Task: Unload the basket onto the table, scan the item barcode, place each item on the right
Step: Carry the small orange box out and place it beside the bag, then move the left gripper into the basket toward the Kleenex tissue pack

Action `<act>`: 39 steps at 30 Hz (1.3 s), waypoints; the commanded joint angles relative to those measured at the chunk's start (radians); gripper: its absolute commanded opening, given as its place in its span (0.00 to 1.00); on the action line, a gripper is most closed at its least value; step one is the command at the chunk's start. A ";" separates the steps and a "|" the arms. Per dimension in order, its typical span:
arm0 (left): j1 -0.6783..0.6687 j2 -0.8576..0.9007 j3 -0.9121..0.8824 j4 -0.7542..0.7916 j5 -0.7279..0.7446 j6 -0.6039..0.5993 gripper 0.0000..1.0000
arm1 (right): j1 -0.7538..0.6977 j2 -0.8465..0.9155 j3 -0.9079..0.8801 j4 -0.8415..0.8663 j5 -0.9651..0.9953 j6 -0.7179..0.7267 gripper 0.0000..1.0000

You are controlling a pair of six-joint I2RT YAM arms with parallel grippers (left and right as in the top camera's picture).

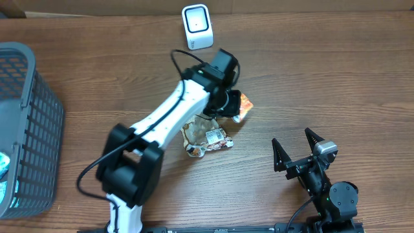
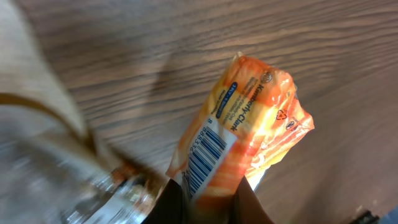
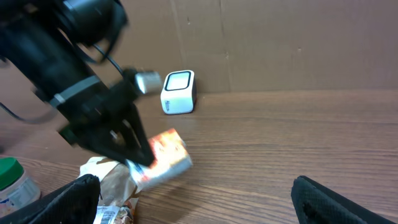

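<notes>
My left gripper point(image 1: 231, 103) is shut on an orange plastic-wrapped packet point(image 1: 243, 105), the item, and holds it a little above the table. In the left wrist view the packet point(image 2: 249, 130) sticks out beyond the gripper point(image 2: 208, 205), its white label with the blue barcode point(image 2: 205, 152) facing the camera. The white scanner point(image 1: 197, 26) stands at the back of the table, apart from the packet. The right wrist view shows the packet point(image 3: 165, 155) in front of the scanner point(image 3: 178, 92). My right gripper point(image 1: 291, 137) rests at the front right, open and holding nothing.
A crumpled brown snack bag point(image 1: 206, 136) lies just under the left arm. A grey mesh basket point(image 1: 26, 129) stands at the left edge. A green-lidded bottle point(image 3: 12, 180) shows at the left of the right wrist view. A cardboard wall runs behind the scanner.
</notes>
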 commanded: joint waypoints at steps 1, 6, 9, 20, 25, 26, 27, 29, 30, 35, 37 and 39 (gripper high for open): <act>-0.010 0.059 -0.004 0.026 0.021 -0.052 0.22 | 0.006 -0.010 0.001 0.006 -0.002 -0.003 1.00; -0.010 0.077 -0.003 0.029 0.023 -0.048 0.57 | 0.006 -0.010 0.001 0.006 -0.002 -0.003 1.00; -0.004 0.076 0.000 0.021 0.018 -0.048 0.63 | 0.006 -0.010 0.001 0.006 -0.002 -0.003 1.00; 0.101 -0.044 0.293 -0.309 -0.098 -0.006 0.56 | 0.006 -0.010 0.001 0.006 -0.002 -0.003 1.00; 0.138 -0.180 0.472 -0.462 -0.176 -0.007 0.57 | 0.006 -0.010 0.001 0.006 -0.002 -0.003 1.00; 0.145 -0.208 0.501 -0.491 -0.198 -0.007 0.57 | 0.006 -0.010 0.001 0.006 -0.002 -0.003 1.00; 0.152 -0.238 0.526 -0.523 -0.222 -0.007 0.57 | 0.006 -0.010 0.001 0.006 -0.002 -0.003 1.00; 0.170 -0.291 0.563 -0.592 -0.281 -0.006 0.59 | 0.006 -0.010 0.001 0.006 -0.002 -0.003 1.00; 0.182 -0.320 0.579 -0.634 -0.317 -0.006 0.59 | 0.006 -0.010 0.001 0.006 -0.002 -0.003 1.00; 0.312 -0.456 0.608 -0.819 -0.480 -0.008 0.63 | 0.006 -0.010 0.001 0.006 -0.002 -0.003 1.00; 0.399 -0.502 0.608 -0.855 -0.487 -0.008 0.64 | 0.006 -0.010 0.001 0.006 -0.002 -0.003 1.00; 0.512 -0.544 0.608 -0.854 -0.468 0.000 0.65 | 0.006 -0.010 0.001 0.006 -0.002 -0.003 1.00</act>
